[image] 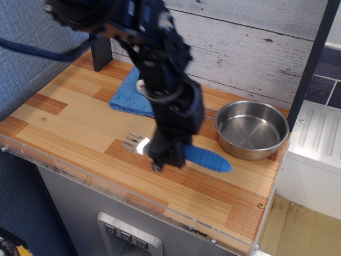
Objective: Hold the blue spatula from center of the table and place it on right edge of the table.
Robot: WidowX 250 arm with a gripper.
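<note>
The blue spatula (209, 159) is a fork with silver tines pointing left and a ribbed bright-blue handle pointing right. My gripper (166, 154) is shut on it near where the tines meet the handle and holds it just above the wooden table (69, 120), over the front middle-right. The black arm comes down from the upper left and hides the fork's middle.
A steel pan (251, 129) stands at the back right, its wire handle hidden behind the arm. A blue folded cloth (128, 96) with a small white object lies at the back. A clear acrylic edge (106, 186) runs along the front.
</note>
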